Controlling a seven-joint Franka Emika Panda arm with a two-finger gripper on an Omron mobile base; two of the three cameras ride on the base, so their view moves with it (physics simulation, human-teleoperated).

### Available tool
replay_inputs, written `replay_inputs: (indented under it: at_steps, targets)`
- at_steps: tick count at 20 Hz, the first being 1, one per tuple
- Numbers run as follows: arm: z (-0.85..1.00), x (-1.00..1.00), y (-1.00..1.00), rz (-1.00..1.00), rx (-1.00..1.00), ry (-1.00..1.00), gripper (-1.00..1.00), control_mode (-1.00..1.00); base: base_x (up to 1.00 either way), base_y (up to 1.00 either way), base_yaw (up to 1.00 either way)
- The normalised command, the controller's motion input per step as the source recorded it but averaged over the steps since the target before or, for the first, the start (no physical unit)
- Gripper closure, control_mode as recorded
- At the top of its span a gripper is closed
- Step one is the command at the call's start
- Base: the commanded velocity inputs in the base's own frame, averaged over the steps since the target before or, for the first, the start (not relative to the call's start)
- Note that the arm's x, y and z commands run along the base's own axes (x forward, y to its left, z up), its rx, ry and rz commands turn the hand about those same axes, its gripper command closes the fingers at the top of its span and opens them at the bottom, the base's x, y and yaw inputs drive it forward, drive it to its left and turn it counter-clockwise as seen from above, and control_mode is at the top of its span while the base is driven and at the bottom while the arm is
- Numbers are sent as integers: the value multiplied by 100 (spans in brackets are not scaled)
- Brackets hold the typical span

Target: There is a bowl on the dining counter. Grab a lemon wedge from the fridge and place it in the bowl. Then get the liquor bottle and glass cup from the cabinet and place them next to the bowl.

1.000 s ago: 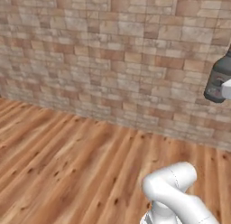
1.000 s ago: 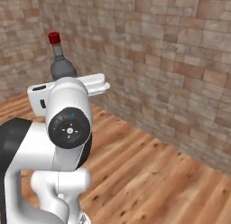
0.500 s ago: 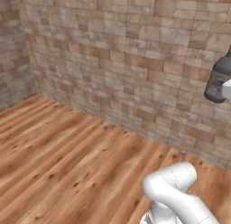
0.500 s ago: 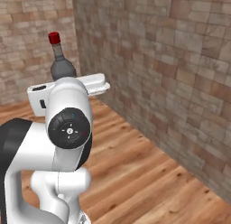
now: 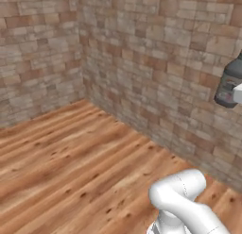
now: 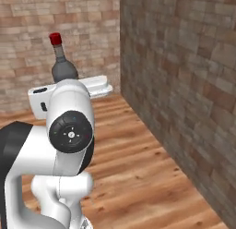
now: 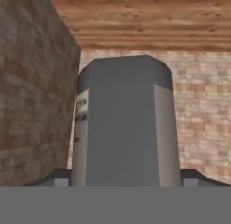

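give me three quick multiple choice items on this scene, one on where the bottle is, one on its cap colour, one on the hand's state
1. Where is the liquor bottle?
A. lying on the wooden floor
B. up in the hand, above the floor
C. standing on a shelf on the brick wall

2. What colour is the bottle's cap?
A. red
B. green
C. white

3. What is the hand's state?
A. open with nothing in it
B. closed on a glass cup
C. closed around the bottle's body

Key: 1 B, the liquor bottle rises above the arm in the right base view, well clear of the wooden floor. 2 A, the cap is red. 3 C, in the hand view the dark bottle body sits right between the fingertips of the hand.
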Motion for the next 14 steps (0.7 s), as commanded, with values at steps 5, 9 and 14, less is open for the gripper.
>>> replay_inputs:
  at_steps: [5,9,14]
  targets:
    - [0,0,0,0,0,0,100,100,100,10,47]
    - [0,0,0,0,0,0,100,100,100,9,47]
    - [0,0,0,0,0,0,100,100,94,14,50]
